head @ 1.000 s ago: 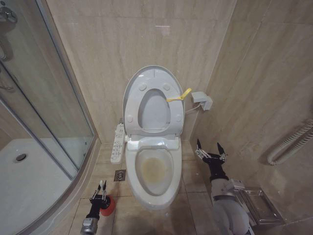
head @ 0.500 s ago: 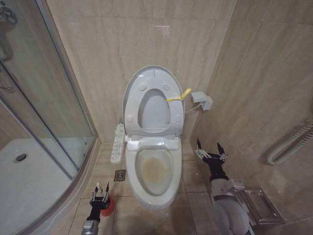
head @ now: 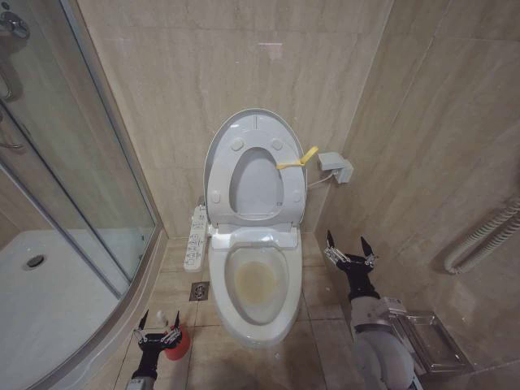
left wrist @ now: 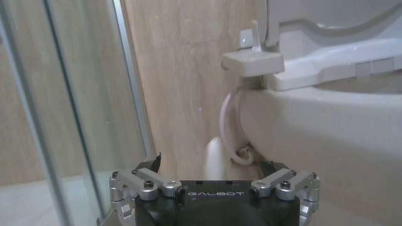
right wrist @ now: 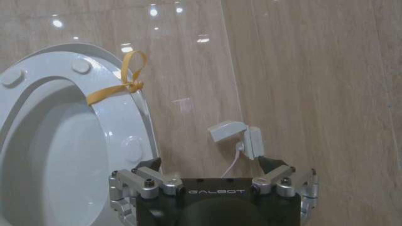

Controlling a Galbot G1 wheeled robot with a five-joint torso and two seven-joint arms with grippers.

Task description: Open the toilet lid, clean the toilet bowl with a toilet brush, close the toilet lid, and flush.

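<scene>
The toilet brush (head: 162, 318) stands upright in its small red cup (head: 178, 342) on the floor tiles, near and to the left of the toilet, between the toilet's base and the curved shower rail. Only the white tip of its thin handle shows above the left gripper (head: 155, 331), which sits low at the near left with its fingers spread wide on either side of the handle, released and not clamping it. In the left wrist view the rounded white handle top (left wrist: 215, 160) rises just beyond the gripper (left wrist: 210, 165), and the word GALBOT is printed on the black gripper body.

The toilet lid (head: 255, 166) is raised against the far wall, with the ring seat lifted against it, and a yellow ribbon (head: 297, 159) is tied at its right edge. Below, the toilet bowl (head: 257, 284) lies open, a brownish-yellow stain spread across its inside. A long white control panel (head: 195, 236) with buttons juts from the toilet's left side.

The right gripper (head: 346, 246) hangs to the right of the bowl, fingers spread apart and empty. Its wrist view also carries the GALBOT lettering, facing the raised lid (right wrist: 63, 141) and a small white wall box (right wrist: 237, 137) with a cable.
</scene>
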